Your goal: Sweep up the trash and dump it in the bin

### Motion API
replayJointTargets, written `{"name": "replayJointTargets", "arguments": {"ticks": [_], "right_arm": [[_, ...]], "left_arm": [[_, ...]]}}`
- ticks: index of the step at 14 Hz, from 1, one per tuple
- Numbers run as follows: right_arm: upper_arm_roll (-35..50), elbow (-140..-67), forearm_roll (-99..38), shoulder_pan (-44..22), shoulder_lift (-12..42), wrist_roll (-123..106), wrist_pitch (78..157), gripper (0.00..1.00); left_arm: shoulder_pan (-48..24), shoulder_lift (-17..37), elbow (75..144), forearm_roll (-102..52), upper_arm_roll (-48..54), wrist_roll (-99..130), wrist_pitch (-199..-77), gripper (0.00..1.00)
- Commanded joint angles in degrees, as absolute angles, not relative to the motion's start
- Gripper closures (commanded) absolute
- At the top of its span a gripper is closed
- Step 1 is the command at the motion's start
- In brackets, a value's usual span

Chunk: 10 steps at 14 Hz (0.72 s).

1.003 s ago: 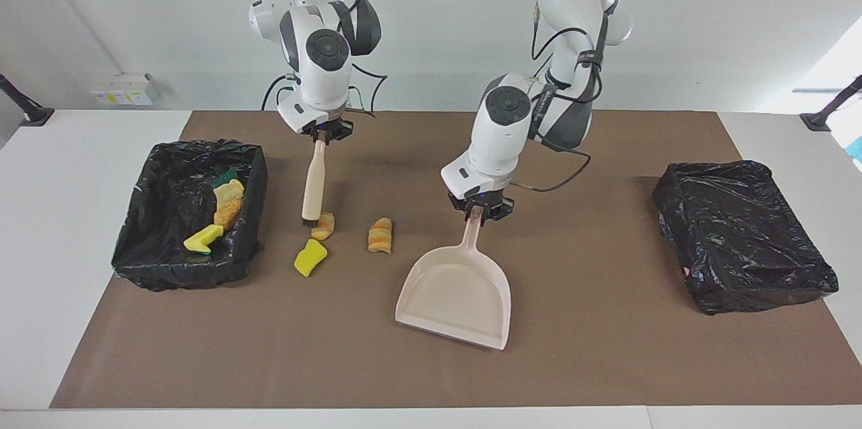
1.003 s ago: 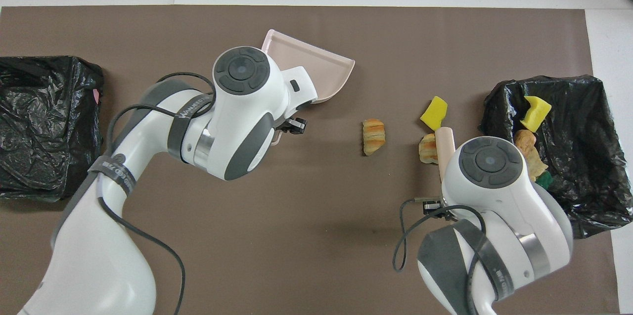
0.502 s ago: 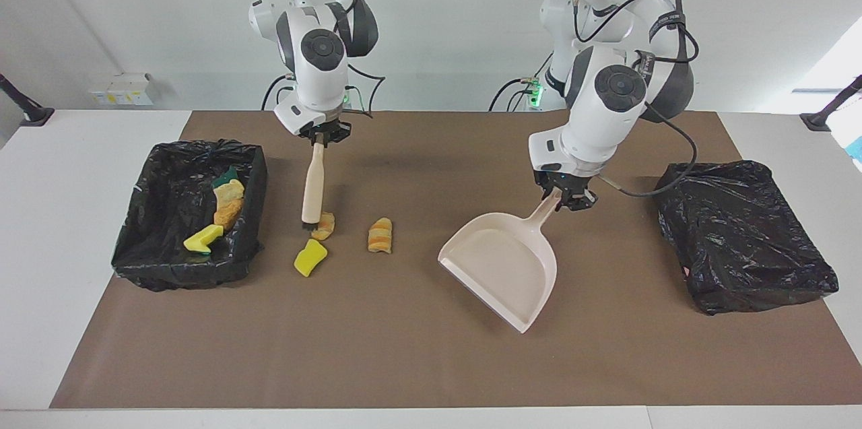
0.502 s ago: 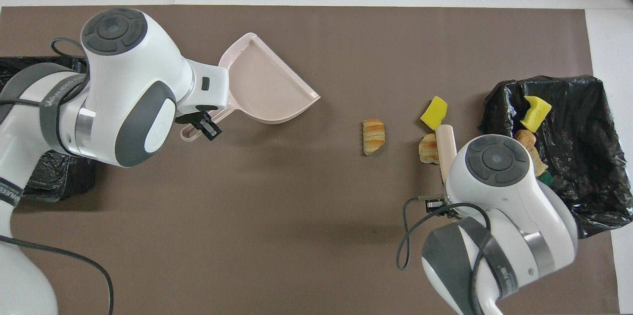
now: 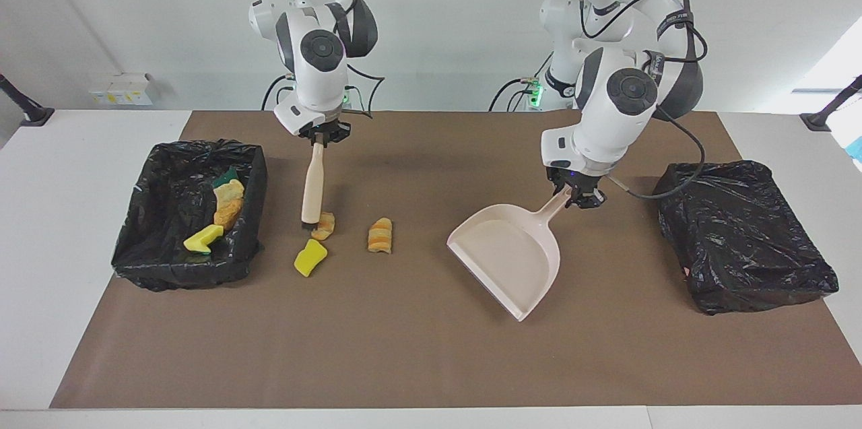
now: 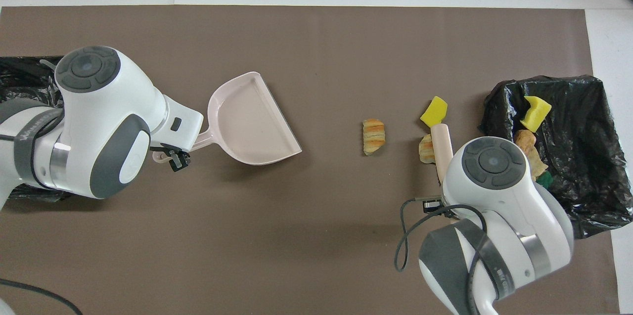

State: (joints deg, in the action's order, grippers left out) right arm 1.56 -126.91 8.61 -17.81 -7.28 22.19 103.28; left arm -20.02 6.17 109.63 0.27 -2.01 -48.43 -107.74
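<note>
Three trash pieces lie on the brown mat: a yellow sponge chunk and two orange-and-cream striped pieces. My right gripper is shut on the top of the pale brush, which stands upright with its dark bristles beside the nearer striped piece. My left gripper is shut on the handle of the pink dustpan, whose mouth faces the trash. The open black-lined bin holds several scraps.
A second black-bagged bin sits at the left arm's end of the table, partly covered by the left arm in the overhead view. The brown mat spans most of the white table.
The left arm has swung the dustpan toward its own end of the table and turned its mouth toward the trash. The right arm and the brush have barely moved.
</note>
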Motion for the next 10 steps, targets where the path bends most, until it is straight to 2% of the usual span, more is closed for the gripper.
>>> {"name": "replayJointTargets", "arguments": {"ticks": [1,10], "right_arm": [[1.8,-128.0,8.9,-17.5,-8.0,20.8,107.0,1.00],[1.7,-130.4,9.6,-14.5,-7.0,18.5,110.9,1.00]], "left_arm": [[-20.1,0.6,118.2,1.4,-1.8,-52.1,-113.5,1.00],[-21.8,0.7,119.7,1.4,-1.5,-52.6,-116.4,1.00]]}}
